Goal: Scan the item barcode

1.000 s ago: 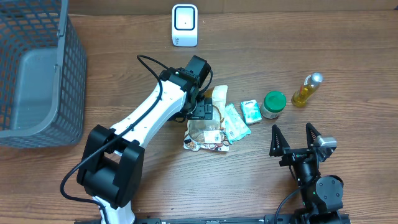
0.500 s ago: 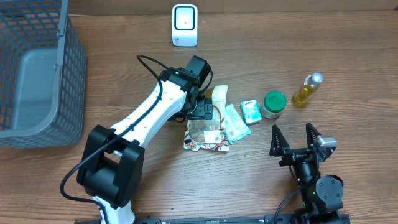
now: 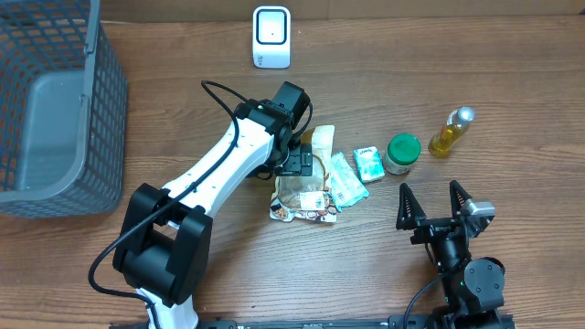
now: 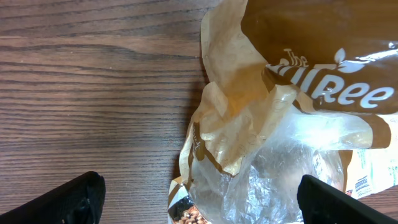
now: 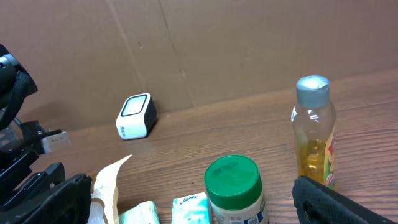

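One wooden table [image 3: 512, 73]. One grey mesh basket [image 3: 105, 100], upper left of the overhead frame. Two arms: the left gripper [image 3: 302, 166], at centre frame, hangs over the snack bag with its fingers spread wide to either side and grasps nothing; the right gripper [image 3: 430, 195], lower right, is likewise released and empty, well apart from every item. One snack bag [image 3: 306, 194], centre frame, lying flat on the table. One white barcode scanner [image 3: 271, 37], top centre, upright, well apart from the bag. One bottle [image 3: 451, 132] of yellow liquid with a silver cap, right of centre. One jar [image 3: 401, 153] with a green lid, near the bottle. Two small green-and-white packets [image 3: 345, 178], between bag and jar. The snack bag [image 4: 261, 112] is crumpled tan-and-brown film with white lettering ending in "Ree", a glossy clear window, and a small printed label at its lower edge; a barcode can be made out on the label.
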